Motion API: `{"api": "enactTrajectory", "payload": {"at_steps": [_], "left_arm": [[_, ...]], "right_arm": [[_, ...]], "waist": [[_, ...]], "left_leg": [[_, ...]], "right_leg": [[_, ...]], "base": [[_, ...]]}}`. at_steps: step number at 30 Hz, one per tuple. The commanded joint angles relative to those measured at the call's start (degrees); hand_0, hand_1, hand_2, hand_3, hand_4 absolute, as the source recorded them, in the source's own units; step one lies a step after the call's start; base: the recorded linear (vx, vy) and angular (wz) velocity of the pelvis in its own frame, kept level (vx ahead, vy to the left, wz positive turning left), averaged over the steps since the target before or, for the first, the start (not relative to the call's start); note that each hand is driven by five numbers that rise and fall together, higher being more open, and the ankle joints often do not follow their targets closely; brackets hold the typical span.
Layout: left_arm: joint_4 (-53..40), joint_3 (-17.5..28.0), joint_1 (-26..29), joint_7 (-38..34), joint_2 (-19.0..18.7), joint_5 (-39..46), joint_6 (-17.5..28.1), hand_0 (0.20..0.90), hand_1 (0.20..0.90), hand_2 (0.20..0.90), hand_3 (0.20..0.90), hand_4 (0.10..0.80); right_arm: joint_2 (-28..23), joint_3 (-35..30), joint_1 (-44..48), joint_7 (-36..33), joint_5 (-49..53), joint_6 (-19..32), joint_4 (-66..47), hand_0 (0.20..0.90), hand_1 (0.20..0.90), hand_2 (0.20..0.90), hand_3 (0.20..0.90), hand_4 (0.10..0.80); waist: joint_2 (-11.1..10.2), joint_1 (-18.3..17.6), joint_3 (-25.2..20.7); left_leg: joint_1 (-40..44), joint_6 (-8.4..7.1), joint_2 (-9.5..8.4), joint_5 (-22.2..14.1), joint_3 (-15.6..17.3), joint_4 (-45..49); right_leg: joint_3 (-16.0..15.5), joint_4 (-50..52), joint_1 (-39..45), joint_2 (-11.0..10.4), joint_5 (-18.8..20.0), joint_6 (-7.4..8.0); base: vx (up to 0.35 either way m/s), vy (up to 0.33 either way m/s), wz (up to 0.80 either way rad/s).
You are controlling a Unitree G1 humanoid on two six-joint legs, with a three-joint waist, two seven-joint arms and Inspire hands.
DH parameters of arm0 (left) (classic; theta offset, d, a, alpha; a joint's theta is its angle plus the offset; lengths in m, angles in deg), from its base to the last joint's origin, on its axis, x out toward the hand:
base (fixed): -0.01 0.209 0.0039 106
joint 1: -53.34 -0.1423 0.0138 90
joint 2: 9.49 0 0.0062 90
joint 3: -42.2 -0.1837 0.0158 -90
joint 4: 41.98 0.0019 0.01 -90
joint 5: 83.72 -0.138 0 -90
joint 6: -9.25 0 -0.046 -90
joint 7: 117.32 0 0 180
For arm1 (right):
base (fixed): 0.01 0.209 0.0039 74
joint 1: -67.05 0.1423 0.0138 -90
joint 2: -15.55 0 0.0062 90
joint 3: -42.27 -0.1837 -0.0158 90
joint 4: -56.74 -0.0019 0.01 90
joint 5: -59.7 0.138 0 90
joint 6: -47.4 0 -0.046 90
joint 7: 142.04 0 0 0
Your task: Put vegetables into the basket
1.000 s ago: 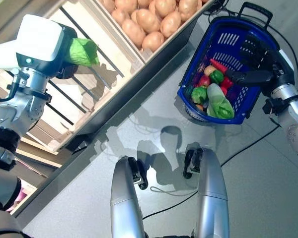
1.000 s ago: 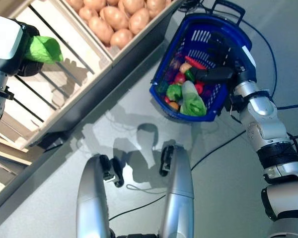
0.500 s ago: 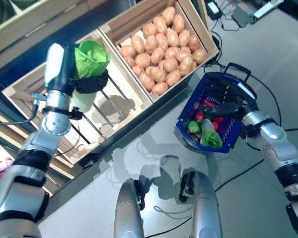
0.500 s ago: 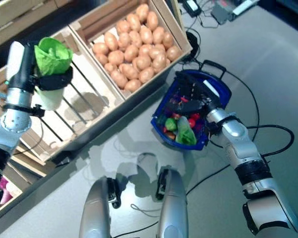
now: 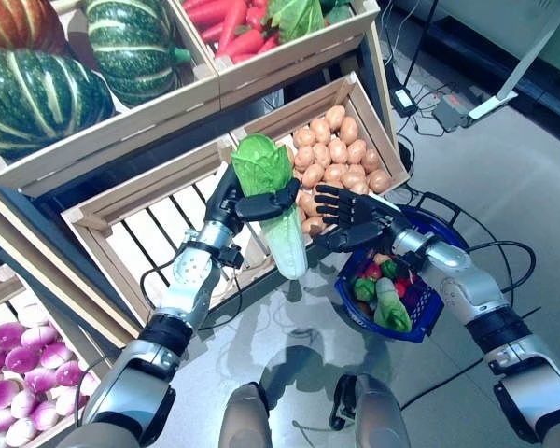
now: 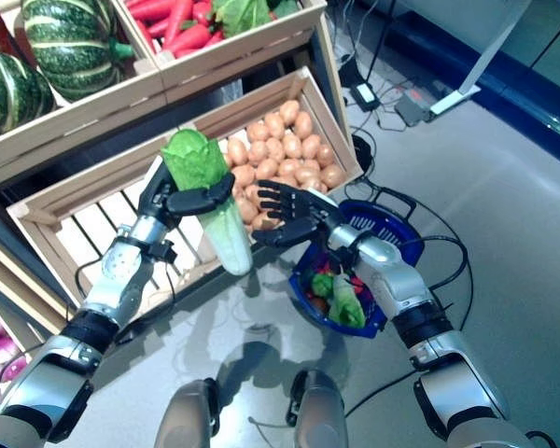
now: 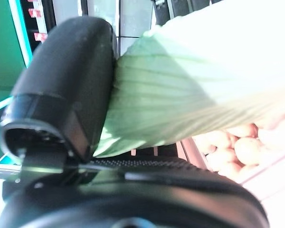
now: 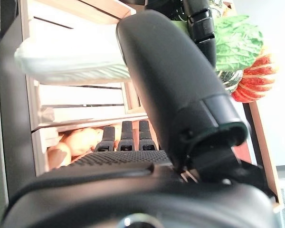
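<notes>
A pale green cabbage (image 5: 282,217) hangs leafy end up in front of the crates, with my left hand (image 5: 233,198) shut round its upper part; up close the cabbage (image 7: 190,90) shows against the thumb. My right hand (image 5: 351,217) is open, fingers spread, just right of the cabbage and apart from it. Its wrist view shows straight fingers (image 8: 124,137) and the white cabbage stem (image 8: 69,61) beyond them. The blue basket (image 6: 366,224) stands on the floor below my right forearm, holding several vegetables, red and green.
A wooden crate of potatoes (image 5: 341,154) stands behind both hands, beside a slatted crate (image 5: 154,238) with nothing showing in it. Above are striped squashes (image 5: 47,93) and carrots (image 5: 229,23). Purple turnips (image 5: 19,373) lie at the lower left. Cables and chargers (image 5: 448,112) lie on the floor.
The camera has tilted up, showing the upper shelf. My left hand has carried the cabbage right, from the slatted crate toward the basket. My right hand has risen beside it.
</notes>
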Motion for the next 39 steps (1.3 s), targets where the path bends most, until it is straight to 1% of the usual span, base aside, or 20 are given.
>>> {"api": "enactTrajectory", "payload": {"at_steps": [1,2,3,5,6,8,11,15,18,19,21,24,28,32,36,39], "left_arm": [[-7.4,-0.2,-4.3,0.9,1.8,0.5,3.8,0.300,0.300,0.300,0.300,0.400],[-8.5,-0.7,-5.4,1.8,2.1,0.2,2.9,0.300,0.300,0.300,0.300,0.400],[-9.1,-1.0,-5.9,2.4,2.2,0.8,2.2,0.300,0.300,0.300,0.300,0.400],[-9.5,-1.7,-6.8,2.8,2.9,0.4,2.0,0.300,0.300,0.300,0.300,0.400],[-9.9,-2.1,-7.3,3.3,3.3,0.5,1.7,0.300,0.300,0.300,0.300,0.400],[-10.2,-2.9,-8.1,3.8,4.0,0.6,1.8,0.300,0.300,0.300,0.300,0.400],[-10.4,-3.9,-9.0,5.1,4.6,0.7,2.2,0.300,0.300,0.300,0.300,0.400],[-10.9,-4.8,-8.8,5.0,4.6,0.9,2.5,0.300,0.300,0.300,0.300,0.400],[-11.1,-5.0,-8.8,5.1,4.4,1.0,2.6,0.300,0.300,0.300,0.300,0.400],[-11.1,-5.0,-8.9,5.6,4.2,1.6,2.7,0.300,0.300,0.300,0.300,0.400],[-11.3,-5.2,-9.0,6.1,4.1,2.3,2.6,0.300,0.300,0.300,0.300,0.400],[-11.4,-5.3,-9.3,6.7,4.5,3.2,2.4,0.300,0.300,0.300,0.300,0.400],[-11.5,-5.5,-9.3,7.0,5.3,4.2,2.3,0.300,0.300,0.300,0.300,0.400],[-12.0,-6.0,-9.5,7.6,6.6,5.4,2.7,0.300,0.300,0.300,0.300,0.400],[-12.7,-6.8,-9.2,8.3,7.9,7.4,1.7,0.300,0.300,0.300,0.300,0.400],[-13.2,-7.5,-9.3,8.7,8.2,8.8,0.7,0.300,0.300,0.300,0.300,0.400]], "right_arm": [[4.1,2.4,1.4,3.6,3.4,0.1,1.1,0.900,0.900,0.900,0.900,0.800],[4.9,2.8,1.0,4.6,5.3,-1.4,1.5,0.900,0.900,0.900,0.900,0.800],[5.3,2.8,0.6,5.3,6.7,-2.5,1.6,0.900,0.900,0.900,0.900,0.800],[5.8,2.8,-0.1,6.7,8.6,-4.1,2.4,0.900,0.900,0.900,0.900,0.800],[6.2,3.0,-0.6,7.7,10.5,-5.8,2.7,0.900,0.900,0.900,0.900,0.800],[7.1,2.9,-1.5,9.1,12.6,-7.6,3.7,0.900,0.900,0.900,0.900,0.800],[7.4,3.2,-2.3,10.7,10.3,-11.0,5.7,0.900,0.900,0.900,0.900,0.800],[6.9,4.2,-3.1,14.7,10.1,-14.9,9.0,0.900,0.900,0.900,0.900,0.800],[7.2,4.5,-3.8,18.1,10.9,-16.9,11.0,0.900,0.900,0.900,0.900,0.800],[7.3,4.5,-4.5,20.7,10.7,-17.9,12.2,0.900,0.900,0.900,0.900,0.800],[7.6,4.7,-5.2,23.5,9.9,-19.4,13.4,0.900,0.900,0.900,0.900,0.800],[8.4,5.3,-6.2,25.8,9.0,-20.7,15.5,0.900,0.900,0.900,0.900,0.800],[9.9,5.1,-6.3,25.9,10.1,-21.6,18.8,0.900,0.900,0.900,0.900,0.800],[11.8,4.8,-6.8,24.2,12.1,-21.6,22.1,0.900,0.900,0.900,0.900,0.800],[14.6,3.6,-6.9,21.1,16.6,-20.0,24.2,0.900,0.900,0.900,0.900,0.800],[15.8,3.2,-7.0,20.5,19.2,-19.0,24.4,0.900,0.900,0.900,0.900,0.800]], "waist": [[-1.5,0.6,-14.0],[-1.5,0.8,-14.9],[-1.5,0.9,-15.3],[-1.6,1.1,-16.3],[-1.5,1.3,-16.9],[-1.5,1.5,-17.7],[-1.5,1.8,-18.8],[-1.5,1.9,-19.4],[-1.6,2.1,-19.5],[-1.6,2.3,-19.6],[-1.5,2.5,-19.6],[-1.5,2.9,-19.9],[-1.5,3.2,-20.1],[-1.2,3.4,-20.5],[-0.9,3.4,-20.4],[-0.7,3.4,-20.4]], "left_leg": [[5.1,6.34,-4.40,1.4,2.2,-7.8],[7.2,6.17,-4.83,3.0,2.3,-11.5],[8.1,6.06,-4.99,3.8,2.5,-13.1],[9.8,5.76,-5.25,5.4,2.6,-16.5],[11.1,5.63,-5.49,6.5,2.5,-19.1],[12.7,5.54,-5.75,7.7,2.4,-22.6],[14.7,5.40,-6.00,9.2,2.3,-27.0],[15.6,5.71,-6.31,9.5,1.8,-28.6],[15.9,5.82,-6.38,9.4,1.8,-28.6],[16.0,5.86,-6.49,9.4,1.6,-28.8],[16.2,5.90,-6.65,9.4,1.2,-29.0],[16.5,5.92,-6.85,9.4,0.9,-29.2],[16.7,5.91,-6.95,9.1,0.6,-29.2],[16.5,5.90,-7.00,9.0,0.1,-29.2],[16.7,5.98,-7.07,9.0,-0.2,-29.2],[16.8,6.09,-7.12,9.0,-0.4,-29.2]], "right_leg": [[0.3,-17.1,11.5,1.5,6.2,-0.82],[0.2,-20.9,13.8,2.3,7.6,-0.67],[0.1,-22.4,14.7,2.7,8.3,-0.62],[-0.2,-25.5,16.5,3.4,9.5,-0.55],[-0.4,-27.7,17.7,3.9,10.3,-0.47],[-0.7,-30.2,19.1,4.3,11.3,-0.33],[-1.2,-32.8,20.8,4.9,12.4,-0.18],[-1.0,-33.5,21.4,5.2,12.6,-0.23],[-1.0,-33.7,21.6,5.2,12.5,-0.29],[-1.0,-34.0,21.8,5.2,12.7,-0.32],[-1.0,-34.4,22.0,5.3,12.8,-0.29],[-1.0,-35.6,22.7,5.5,13.3,-0.28],[-0.9,-37.1,23.4,5.8,13.9,-0.38],[-0.8,-37.1,23.3,5.9,13.9,-0.42],[-0.5,-37.1,23.4,6.0,14.0,-0.65],[-0.5,-37.1,23.4,6.0,14.0,-0.73]], "base": [[0.204,-0.036,-0.10],[0.153,-0.021,-0.02],[0.142,-0.020,0.01],[0.113,-0.018,0.05],[0.123,-0.013,0.03],[0.102,-0.004,0.00],[0.078,0.008,0.01],[0.054,0.015,0.04],[0.034,0.008,0.05],[0.032,0.010,0.05],[0.017,0.004,0.01],[0.021,0.001,-0.01],[0.005,0.000,-0.01],[0.000,0.000,0.00],[0.000,0.000,0.00],[0.000,0.000,0.00]]}}
